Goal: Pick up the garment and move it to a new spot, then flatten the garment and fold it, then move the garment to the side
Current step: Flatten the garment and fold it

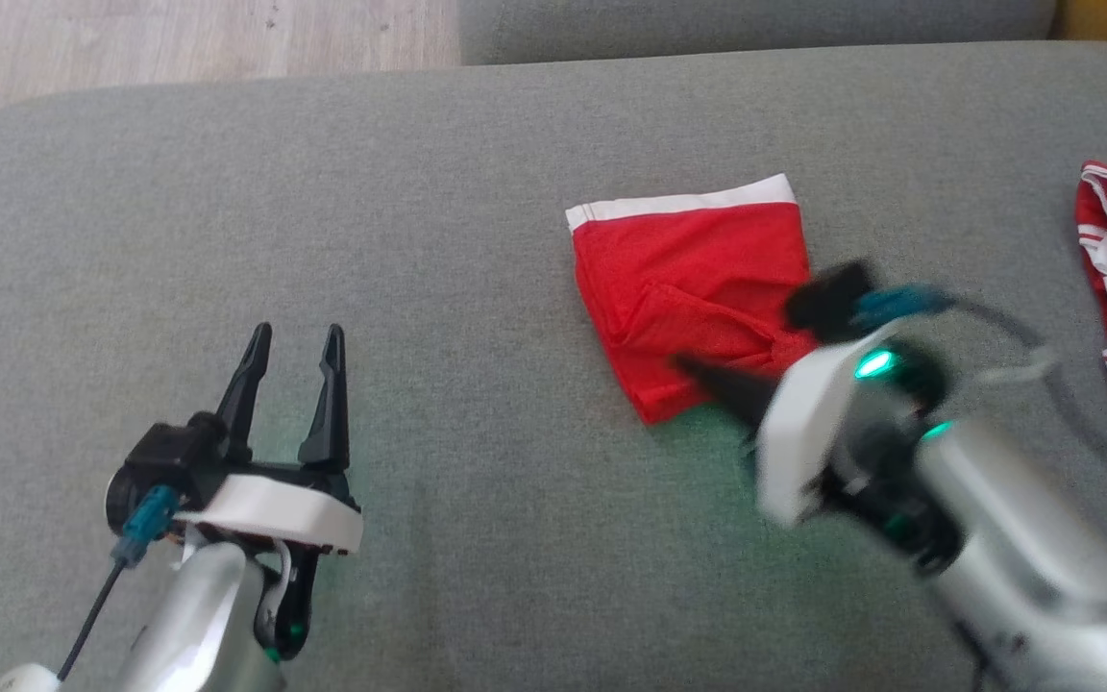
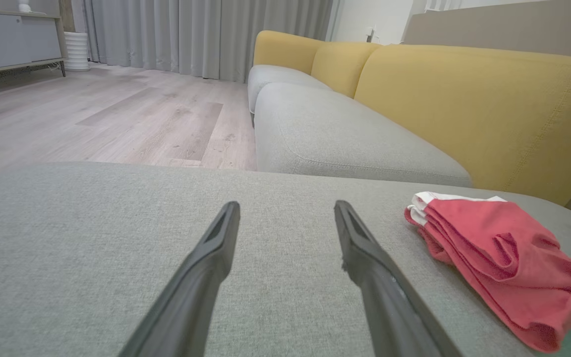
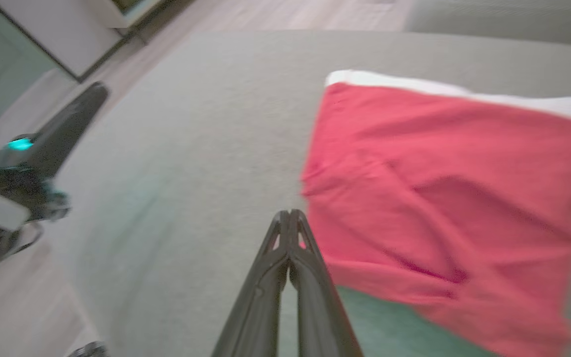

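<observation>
Head view: the folded red mesh garment with a white waistband lies on the grey fabric sofa cushion. The right claw, fingers pressed together and gripping nothing, noses at its near edge, probably to push or slip under it. The left claw sits spread, well apart.

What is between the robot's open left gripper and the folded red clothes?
Nothing but bare grey sofa cushion. The head view shows that stretch between the left gripper and the red garment; the left wrist view shows it too.
</observation>
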Available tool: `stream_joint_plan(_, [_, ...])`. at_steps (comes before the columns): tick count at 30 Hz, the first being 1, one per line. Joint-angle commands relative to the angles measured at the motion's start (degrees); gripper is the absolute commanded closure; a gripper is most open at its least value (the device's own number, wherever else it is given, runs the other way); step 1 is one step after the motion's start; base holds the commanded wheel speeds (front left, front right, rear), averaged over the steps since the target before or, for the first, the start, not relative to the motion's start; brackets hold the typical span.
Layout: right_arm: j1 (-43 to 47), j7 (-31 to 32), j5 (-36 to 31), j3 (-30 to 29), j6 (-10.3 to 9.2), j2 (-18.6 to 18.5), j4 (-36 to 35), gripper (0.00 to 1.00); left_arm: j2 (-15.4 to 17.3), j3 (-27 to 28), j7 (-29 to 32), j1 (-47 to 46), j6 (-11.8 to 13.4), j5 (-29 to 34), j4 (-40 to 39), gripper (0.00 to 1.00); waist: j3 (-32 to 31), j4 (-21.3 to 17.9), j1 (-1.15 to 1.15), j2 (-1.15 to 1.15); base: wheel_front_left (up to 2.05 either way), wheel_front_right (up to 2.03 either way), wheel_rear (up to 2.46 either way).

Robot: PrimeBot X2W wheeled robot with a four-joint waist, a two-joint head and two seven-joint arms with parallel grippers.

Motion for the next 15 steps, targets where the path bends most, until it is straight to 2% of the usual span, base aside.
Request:
stream_joint_plan(1, [-2.86, -1.33, -2.55, -2.12, 0.40, -1.25, -0.16, 1.00, 1.60, 2.13, -0.30, -0.90, 0.34, -0.65, -1.81, 0.00, 0.12, 0.14, 0.00, 0.00, 0.00, 0.00, 0.00])
stream_joint_plan(7, [-7.08, -2.99, -8.01, -7.88, 0.40, -1.44, 9.10, 1.00, 1.29, 1.23, -0.28, -1.87, 0.17, -0.41, -2.22, 0.00, 1.58, 2.04, 0.00, 0.00, 0.00, 0.00, 0.00])
stream_joint_plan(15, [-11.67, -2.78, -8.79, -4.70, 0.40, -0.99, 17.60, 1.00, 1.23, 0.78, -0.28, -2.99, 0.17, -0.23, -2.31, 0.00, 3.89, 3.86, 0.00, 0.00, 0.00, 0.00, 0.00])
